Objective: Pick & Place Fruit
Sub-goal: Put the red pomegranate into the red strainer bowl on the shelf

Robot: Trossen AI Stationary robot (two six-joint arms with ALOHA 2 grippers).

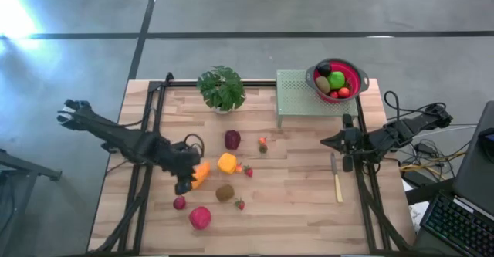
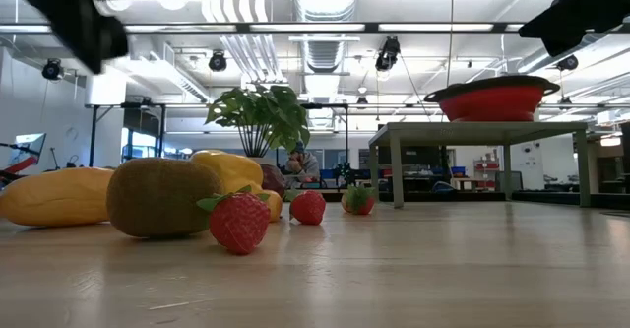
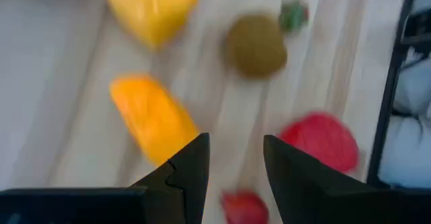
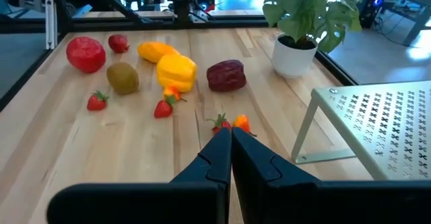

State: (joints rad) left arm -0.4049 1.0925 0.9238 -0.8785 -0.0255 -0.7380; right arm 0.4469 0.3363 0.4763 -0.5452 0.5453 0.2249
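Note:
Toy fruits lie on the wooden table [image 1: 301, 211]: an orange fruit [image 1: 201, 172], a yellow one [image 1: 227, 163], a maroon one [image 1: 232, 140], a brown kiwi [image 1: 225, 192], a big red fruit [image 1: 200, 217], a small red one [image 1: 179, 203] and strawberries [image 1: 248, 171]. My left gripper [image 1: 185, 183] is open above the table, beside the orange fruit [image 3: 151, 116], and holds nothing. In the left wrist view its fingers [image 3: 236, 163] stand over bare wood between the orange fruit and the big red fruit [image 3: 320, 140]. My right gripper [image 1: 328, 143] is shut and empty at the table's right side.
A red colander [image 1: 337, 79] holding several fruits stands on a green perforated rack [image 1: 297, 99] at the far right. A potted plant [image 1: 221, 89] stands at the far middle. A knife with a pale handle [image 1: 337, 184] lies near my right gripper. Black frame rails run along both sides.

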